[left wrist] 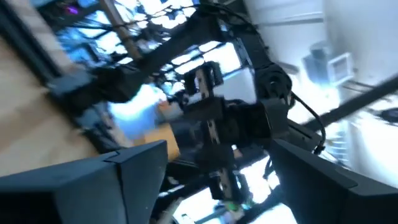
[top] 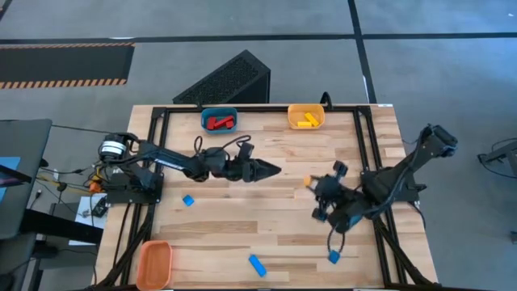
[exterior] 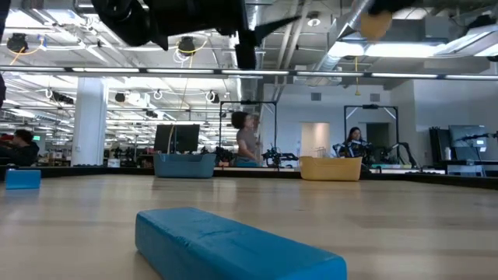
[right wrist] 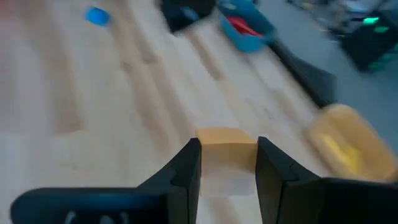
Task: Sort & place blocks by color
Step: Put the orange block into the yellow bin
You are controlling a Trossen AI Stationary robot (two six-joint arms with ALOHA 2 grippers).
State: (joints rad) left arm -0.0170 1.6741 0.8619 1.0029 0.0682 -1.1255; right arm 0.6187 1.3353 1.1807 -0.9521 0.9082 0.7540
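My right gripper point(top: 313, 183) hovers over the right half of the table, shut on a small orange block point(right wrist: 226, 138). That block also appears high above the tabletop in the low view point(exterior: 376, 25). My left gripper point(top: 271, 170) hangs open and empty over the table's middle, its fingers pointing at the right arm. Blue blocks lie flat on the wood: one near the left point(top: 188, 200), a bar by the near edge point(top: 257, 264), and another at near right point(top: 334, 256). Red blocks point(top: 219, 123) lie in the blue bin, yellow ones point(top: 306, 121) in the yellow bin. My right gripper pinches the orange block between its two fingers point(right wrist: 186, 163), one on each opposite side face point(right wrist: 205, 142). The fingers come slanting down from the table's right side. The block is lifted clear of the table.
The blue bin point(top: 203, 120) and the yellow bin point(top: 292, 118) stand at the far edge, and an orange bin point(top: 153, 263) sits at the near left corner. A dark frame runs along the table's sides. Wood with two blue blocks on it lies between the two grippers and the near edge.
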